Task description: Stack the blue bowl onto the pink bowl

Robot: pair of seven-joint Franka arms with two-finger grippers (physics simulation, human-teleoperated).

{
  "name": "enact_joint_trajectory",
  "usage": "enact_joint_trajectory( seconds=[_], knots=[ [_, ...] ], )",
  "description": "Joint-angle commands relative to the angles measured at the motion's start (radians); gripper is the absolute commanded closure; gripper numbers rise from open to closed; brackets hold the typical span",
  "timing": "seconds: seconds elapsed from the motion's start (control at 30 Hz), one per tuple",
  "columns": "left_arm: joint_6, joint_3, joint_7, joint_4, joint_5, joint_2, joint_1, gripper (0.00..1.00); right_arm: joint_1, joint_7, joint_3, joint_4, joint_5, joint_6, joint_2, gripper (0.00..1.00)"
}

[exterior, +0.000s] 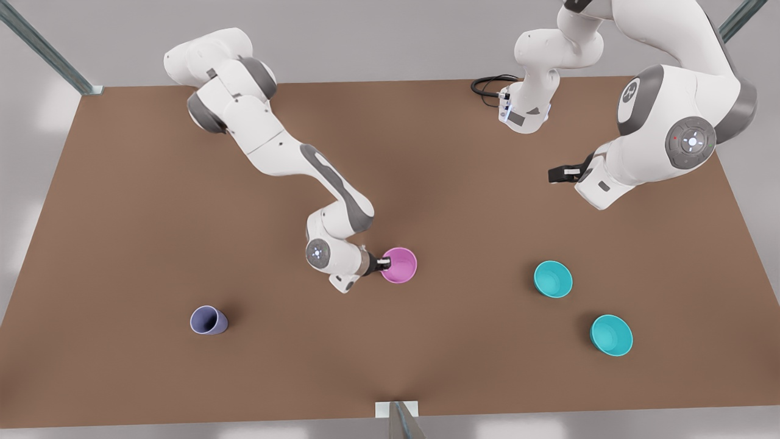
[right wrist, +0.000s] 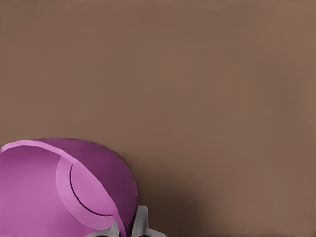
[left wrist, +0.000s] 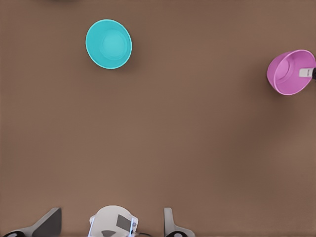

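Brown table (exterior: 152, 201) — pink bowl (exterior: 401, 266), two teal bowls (exterior: 553, 278) (exterior: 611, 335), lavender cup (exterior: 208, 320)

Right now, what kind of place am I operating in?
Probably a simulated lab tabletop: a bare brown table under two white arms, holding just plastic bowls and a cup. The right pincer grips the pink bowl; the left pincer waits above the table.

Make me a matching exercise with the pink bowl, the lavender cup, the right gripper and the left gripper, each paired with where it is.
1 pink bowl
2 lavender cup
3 right gripper
4 left gripper

A raised, away from the bowls
B table centre, gripped
C alone on the front view's left
D clamped on a bowl's rim

Pairs: 1-B, 2-C, 3-D, 4-A
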Motion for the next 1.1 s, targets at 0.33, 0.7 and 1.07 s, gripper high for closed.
enact_joint_trajectory(
  seconds=[0.33, 0.7, 1.07],
  knots=[
    [0.162, 0.002, 0.003, 0.005, 0.008, 0.093, 0.097, 0.00, -0.118, 0.417, -0.005, 0.004, -0.022, -0.274, -0.142, 0.00],
    [0.774, 0.148, 0.333, -0.174, -0.090, 0.387, 0.141, 0.00, -0.584, -0.439, -0.005, 0.191, -0.588, -1.082, -0.573, 0.00],
    [0.911, 0.156, 0.333, -0.261, -0.136, 0.481, 0.146, 0.00, -0.564, -0.325, -0.036, -0.022, -0.577, -1.013, -0.817, 0.00]
  ],
)
